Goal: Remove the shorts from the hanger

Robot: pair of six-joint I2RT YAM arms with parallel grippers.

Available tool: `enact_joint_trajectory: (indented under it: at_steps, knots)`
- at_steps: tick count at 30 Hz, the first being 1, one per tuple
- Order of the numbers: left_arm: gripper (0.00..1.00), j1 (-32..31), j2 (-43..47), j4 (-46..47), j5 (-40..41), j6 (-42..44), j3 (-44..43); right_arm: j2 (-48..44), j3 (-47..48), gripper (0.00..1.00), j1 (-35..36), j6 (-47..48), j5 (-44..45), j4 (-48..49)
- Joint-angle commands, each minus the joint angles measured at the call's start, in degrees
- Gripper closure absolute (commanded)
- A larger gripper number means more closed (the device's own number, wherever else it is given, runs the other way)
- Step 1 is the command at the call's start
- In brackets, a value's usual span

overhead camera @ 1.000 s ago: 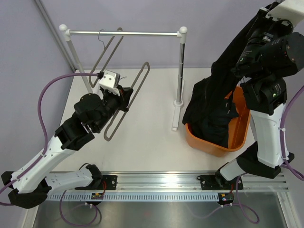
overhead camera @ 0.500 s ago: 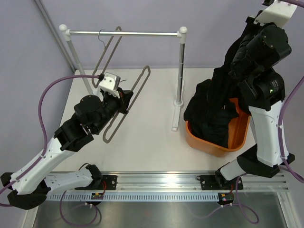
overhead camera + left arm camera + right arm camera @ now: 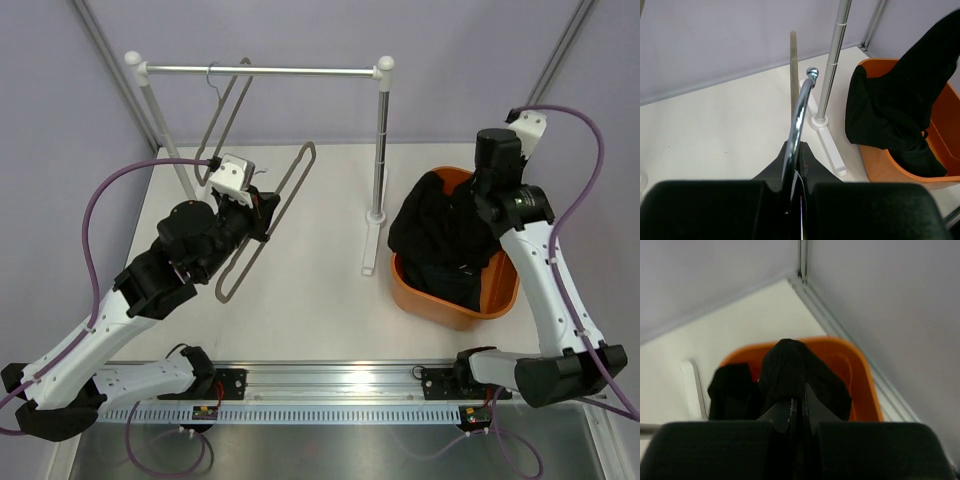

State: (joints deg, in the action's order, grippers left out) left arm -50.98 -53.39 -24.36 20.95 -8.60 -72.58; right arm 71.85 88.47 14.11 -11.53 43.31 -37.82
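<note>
The black shorts (image 3: 440, 235) lie heaped in and over the left rim of an orange basket (image 3: 505, 285). My right gripper (image 3: 487, 203) is low over the basket and shut on a fold of the shorts (image 3: 790, 375); the basket wall (image 3: 862, 380) shows behind it. My left gripper (image 3: 266, 212) is shut on a bare grey hanger (image 3: 290, 180), held tilted above the table. In the left wrist view the jaws (image 3: 799, 147) pinch the hanger's chrome hook (image 3: 801, 110), with the shorts (image 3: 900, 100) far right. A small white mark shows on the shorts.
A white-footed clothes rack stands at the back, its rail (image 3: 265, 70) carrying a second bare hanger (image 3: 225, 110). Its right post (image 3: 380, 140) stands just left of the basket. Purple walls close off the back and sides.
My right arm has come down from high on the right, lowering the shorts into the basket. My left arm and its hanger have barely moved.
</note>
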Motion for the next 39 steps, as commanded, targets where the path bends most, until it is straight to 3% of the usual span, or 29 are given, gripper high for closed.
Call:
enact_joint_trajectory:
  at_steps: [1, 5, 11, 14, 16, 17, 18, 19, 25, 30, 39]
  knots:
    - [1.0, 0.2, 0.9, 1.7, -1.0, -0.2, -1.1, 1.4, -11.1, 1.0, -6.2, -14.1, -15.5, 0.4]
    - [1.0, 0.2, 0.7, 0.9, -1.1, -0.2, -1.5, 6.4, -19.3, 0.98, -9.8, -17.0, -26.2, 4.5]
    - [1.0, 0.2, 1.4, -0.8, -0.3, 0.2, -1.7, 10.8, -25.5, 0.8, -13.7, -20.3, -38.1, 10.6]
    - [1.0, 0.2, 1.4, -1.4, -0.1, 0.3, -1.8, 11.4, -26.2, 0.67, -13.7, -20.6, -38.7, 10.8]
    - [1.0, 0.2, 1.2, -2.1, -0.3, 0.3, -2.1, 8.6, -27.0, 0.64, -13.7, -21.1, -37.3, 10.6]
    - [1.0, 0.2, 1.0, -2.3, -0.4, 0.2, -2.2, 6.8, -27.6, 0.59, -13.7, -21.2, -36.7, 10.8]
    - [1.0, 0.2, 0.7, -2.6, -0.5, 0.2, -2.3, 5.2, -27.9, 0.43, -13.7, -20.7, -36.4, 10.4]
    - [1.0, 0.2, 0.7, -2.6, -0.6, 0.2, -2.4, 2.4, -27.7, 0.36, -13.7, -20.2, -36.3, 10.0]
    - [1.0, 0.2, -0.4, -2.6, -1.4, -0.3, -2.6, -6.5, -24.4, 0.06, -13.6, -17.4, -33.6, 3.6]
    - [1.0, 0.2, -0.6, -3.0, -1.8, -0.5, -2.7, -12.0, -24.0, 0.11, -13.7, -17.2, -35.7, 0.8]
    - [1.0, 0.2, -0.9, -3.1, -1.9, -0.2, -2.8, -12.9, -20.2, 0.18, -1.6, -16.2, -32.3, -6.4]
